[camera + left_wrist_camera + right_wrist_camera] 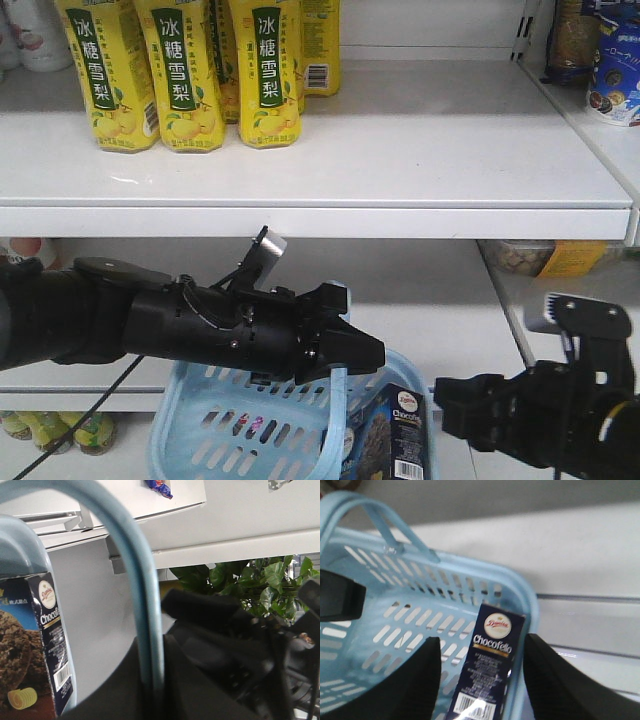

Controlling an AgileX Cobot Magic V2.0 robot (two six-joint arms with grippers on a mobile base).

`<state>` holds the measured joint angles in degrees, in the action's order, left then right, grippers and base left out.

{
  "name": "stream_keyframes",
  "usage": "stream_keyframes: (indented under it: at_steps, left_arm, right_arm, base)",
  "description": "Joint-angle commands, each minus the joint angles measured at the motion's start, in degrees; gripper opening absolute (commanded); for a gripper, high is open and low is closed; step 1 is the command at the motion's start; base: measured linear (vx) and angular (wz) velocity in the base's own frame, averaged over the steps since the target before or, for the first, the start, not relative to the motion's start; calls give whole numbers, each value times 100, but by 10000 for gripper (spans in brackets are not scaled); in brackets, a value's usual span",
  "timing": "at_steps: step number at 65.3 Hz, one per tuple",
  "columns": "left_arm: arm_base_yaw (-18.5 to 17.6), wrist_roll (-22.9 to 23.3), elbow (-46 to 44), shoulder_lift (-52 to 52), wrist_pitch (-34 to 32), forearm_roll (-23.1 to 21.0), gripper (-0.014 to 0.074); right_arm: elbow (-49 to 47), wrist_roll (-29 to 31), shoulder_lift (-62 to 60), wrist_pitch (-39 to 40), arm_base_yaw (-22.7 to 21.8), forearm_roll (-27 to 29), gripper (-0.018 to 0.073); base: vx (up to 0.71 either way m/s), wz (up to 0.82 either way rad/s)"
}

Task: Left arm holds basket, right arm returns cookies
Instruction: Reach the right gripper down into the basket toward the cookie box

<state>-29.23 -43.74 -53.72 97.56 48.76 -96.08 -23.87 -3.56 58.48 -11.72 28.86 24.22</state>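
Cookies [490, 675], labelled "Chocofello", stand lower centre between the released right hand's [482, 639] fingers [415, 680]; left hand [365, 358] grasps the basket [200, 425] by its handle [142, 605].

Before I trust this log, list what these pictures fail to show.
- cookies, lower end: cut off by the right wrist view's bottom edge.
- basket, floor: below the front view's bottom edge.
- left gripper, pad contact with the handle: lost in dark blur, left wrist view.
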Motion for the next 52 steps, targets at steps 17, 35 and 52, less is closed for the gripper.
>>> stream_keyframes:
  at_steps: [17,35,52]
  left_arm:
    - [20,-332,-179,-298,-96,-524,-6]
    - [20,-332,-179,-298,-96,-524,-6]
    - [20,-332,-179,-298,-96,-524,-6]
  right_arm:
    - [-792,27,1235,-364,197,221,493]
    - [-1030,111,1780,-717,197,360,554]
    - [-1030,271,1994,-716,197,844,524]
  base:
    - [0,0]
    - [0,0]
    - [0,0]
